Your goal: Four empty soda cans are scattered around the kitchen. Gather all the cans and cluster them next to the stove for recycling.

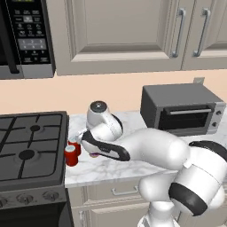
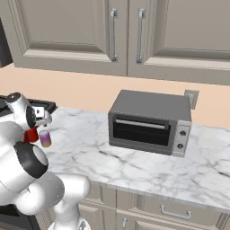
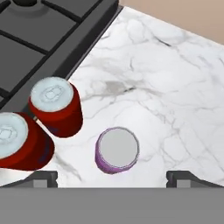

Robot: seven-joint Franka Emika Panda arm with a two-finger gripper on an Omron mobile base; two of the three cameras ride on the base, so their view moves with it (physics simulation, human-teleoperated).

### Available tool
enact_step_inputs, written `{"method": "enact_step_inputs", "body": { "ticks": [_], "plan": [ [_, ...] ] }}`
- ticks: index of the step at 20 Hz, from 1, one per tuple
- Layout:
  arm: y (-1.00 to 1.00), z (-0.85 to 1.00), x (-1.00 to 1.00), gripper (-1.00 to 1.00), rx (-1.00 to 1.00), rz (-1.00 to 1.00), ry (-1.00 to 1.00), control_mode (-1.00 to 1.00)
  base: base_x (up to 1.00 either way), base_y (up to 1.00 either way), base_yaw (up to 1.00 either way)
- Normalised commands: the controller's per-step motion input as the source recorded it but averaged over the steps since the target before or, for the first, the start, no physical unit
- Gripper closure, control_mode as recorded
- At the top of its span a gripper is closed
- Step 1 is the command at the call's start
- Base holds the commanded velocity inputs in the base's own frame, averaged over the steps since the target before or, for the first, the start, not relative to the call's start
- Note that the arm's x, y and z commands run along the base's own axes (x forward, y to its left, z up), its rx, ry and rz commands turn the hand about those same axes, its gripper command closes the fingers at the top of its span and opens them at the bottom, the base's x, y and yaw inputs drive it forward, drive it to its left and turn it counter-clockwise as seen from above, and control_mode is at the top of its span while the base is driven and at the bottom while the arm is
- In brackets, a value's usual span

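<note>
Purple can (image 3: 117, 150) stands free between spread hand (image 3: 112, 178) fingers, red cans (image 3: 56, 106) crowding stove (image 3: 48, 39) edge.

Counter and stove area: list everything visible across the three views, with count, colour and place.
red soda cans: two, red with silver tops, upright on the counter beside the stove edge
purple soda can: one, purple, upright, right of the red pair, between the open fingertips
stove: one, dark grey-black, left of the counter
counter: white marble
toaster oven: one, grey, on the counter
microwave: one, black, above the stove
cabinets: beige, upper
wall outlet: one
gripper: open above the purple can
</note>
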Motion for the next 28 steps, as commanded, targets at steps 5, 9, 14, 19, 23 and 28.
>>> {"method": "enact_step_inputs", "body": {
  "ticks": [5, 9, 14, 19, 23, 28],
  "plan": [
    [-0.47, 0.30, -0.59, -1.00, 0.13, -0.02, -0.10, -1.00, 0.00, 0.00, 0.00],
    [-0.82, 0.17, -0.78, -1.00, 0.21, -0.10, 0.01, -1.00, 0.00, 0.00, 0.00],
    [-0.79, 0.27, -0.91, -1.00, 0.27, -0.18, 0.12, -1.00, 0.00, 0.00, 0.00],
    [-0.71, 0.62, -0.54, -1.00, 0.02, -0.20, 0.26, -1.00, 0.00, 0.00, 0.00],
    [-0.51, 0.08, -0.31, -1.00, -0.07, -0.22, 0.19, -1.00, 0.00, 0.00, 0.00],
    [-0.19, 0.00, -0.30, -1.00, -0.16, -0.16, 0.13, -1.00, 0.00, 0.00, 0.00]
  ]
}}
